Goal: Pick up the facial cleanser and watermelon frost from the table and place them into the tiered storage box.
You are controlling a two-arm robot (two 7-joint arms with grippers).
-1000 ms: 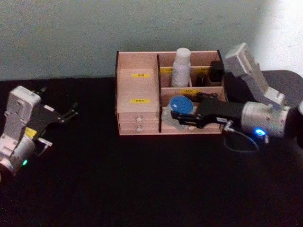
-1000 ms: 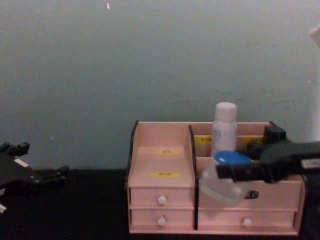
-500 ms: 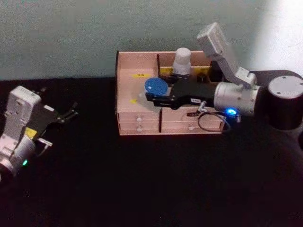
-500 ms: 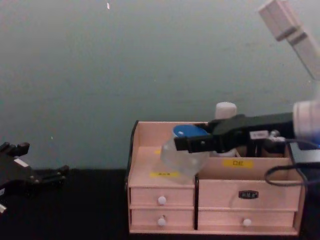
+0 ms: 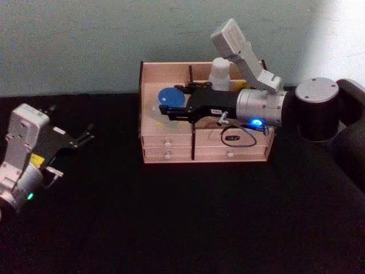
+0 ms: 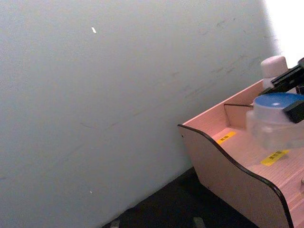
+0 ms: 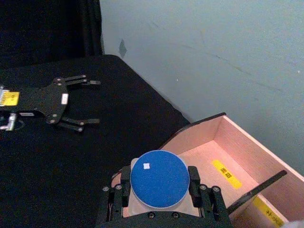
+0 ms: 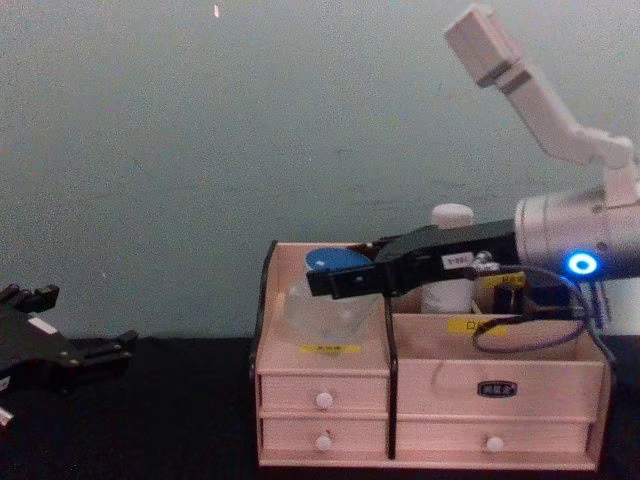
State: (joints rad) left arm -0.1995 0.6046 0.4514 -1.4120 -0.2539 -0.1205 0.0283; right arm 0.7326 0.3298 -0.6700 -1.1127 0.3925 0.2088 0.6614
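My right gripper [image 5: 170, 109] is shut on a clear jar with a blue lid, probably the watermelon frost. It holds the jar [image 8: 325, 305] slightly tilted just above the left stepped compartment of the tiered storage box [image 5: 165, 71]. The right wrist view shows black fingers [image 7: 121, 187] on both sides of the blue lid [image 7: 159, 178]. A white bottle with a white cap [image 5: 219, 73], probably the facial cleanser, stands upright in a rear right compartment. My left gripper [image 5: 86, 135] rests open over the table at the far left, well away from the box.
The box [image 8: 320, 372] stands against the pale wall, with white-knobbed drawers along its front and yellow labels [image 8: 330, 348] on its steps. A dark item [image 8: 545, 298] sits in the rear right compartment. Black tabletop [image 5: 182, 217] stretches in front of the box.
My right gripper carried the blue-lidded jar up and leftward, from the box's front right section to above its left compartment. The left arm has not moved.
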